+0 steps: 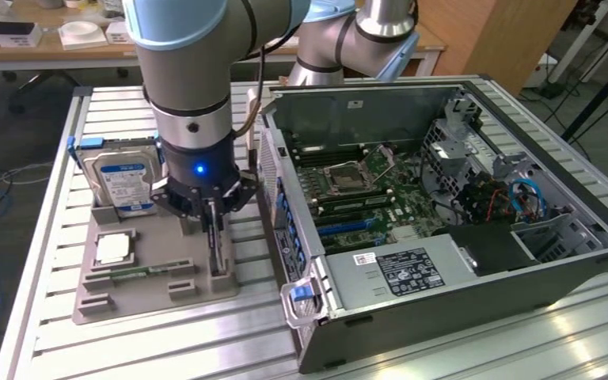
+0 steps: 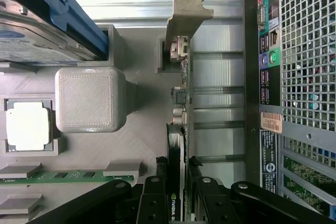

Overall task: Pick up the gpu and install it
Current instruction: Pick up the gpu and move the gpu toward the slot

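Note:
The gpu [image 2: 181,103] stands on edge in a slot of the grey holder tray [image 1: 146,297], a thin dark card with its silver bracket [image 2: 186,14] at one end. My gripper [image 1: 213,237] hangs straight down over the tray's side nearest the computer case. Its black fingers [image 2: 157,192] flank the card on both sides and press against it near the end away from the bracket. In the wrist view my gripper [image 2: 177,171] is shut on the card, which still sits in the holder.
The open computer case [image 1: 442,261] lies on the exterior view's right, motherboard [image 1: 367,190] exposed, rear panel [image 2: 304,77] close to the card. The tray also holds a blue-labelled hard drive [image 1: 123,182], a CPU [image 1: 112,248] and a green RAM stick [image 1: 140,273].

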Motion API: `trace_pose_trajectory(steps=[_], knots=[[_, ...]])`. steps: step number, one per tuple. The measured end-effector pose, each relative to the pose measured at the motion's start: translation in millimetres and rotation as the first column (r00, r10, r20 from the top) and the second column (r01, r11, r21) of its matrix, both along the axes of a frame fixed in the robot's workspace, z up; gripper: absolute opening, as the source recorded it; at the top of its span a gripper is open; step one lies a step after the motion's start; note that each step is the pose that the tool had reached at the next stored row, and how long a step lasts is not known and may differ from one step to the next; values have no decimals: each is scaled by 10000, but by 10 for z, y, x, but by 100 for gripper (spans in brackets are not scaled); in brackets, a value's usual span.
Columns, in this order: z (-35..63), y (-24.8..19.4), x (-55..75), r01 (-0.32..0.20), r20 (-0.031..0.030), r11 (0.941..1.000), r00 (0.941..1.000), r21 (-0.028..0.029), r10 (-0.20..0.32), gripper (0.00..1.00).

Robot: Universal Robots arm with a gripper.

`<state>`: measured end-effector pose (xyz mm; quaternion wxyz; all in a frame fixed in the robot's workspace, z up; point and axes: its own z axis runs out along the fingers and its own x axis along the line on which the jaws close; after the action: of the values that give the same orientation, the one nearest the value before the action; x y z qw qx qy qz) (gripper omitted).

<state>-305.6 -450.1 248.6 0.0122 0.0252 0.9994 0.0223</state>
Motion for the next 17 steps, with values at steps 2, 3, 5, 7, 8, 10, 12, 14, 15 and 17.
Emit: trace_pose_trajectory(steps=[2,3,5,7,8,10,12,14,15,17], knots=[[26,0,0,0,0,10000,10000,-1,0,26],[40,0,0,0,0,10000,10000,0,0,26],[70,0,0,0,0,10000,10000,0,0,26],[100,0,0,0,1,10000,10000,0,0,26],[114,0,0,0,0,10000,10000,0,0,26],[140,0,0,0,1,10000,10000,0,0,26],[162,0,0,0,0,10000,10000,-1,0,26],[179,0,0,0,0,10000,10000,0,0,26],[188,0,0,0,0,10000,10000,0,0,26],[202,0,0,0,0,10000,10000,0,0,26]])
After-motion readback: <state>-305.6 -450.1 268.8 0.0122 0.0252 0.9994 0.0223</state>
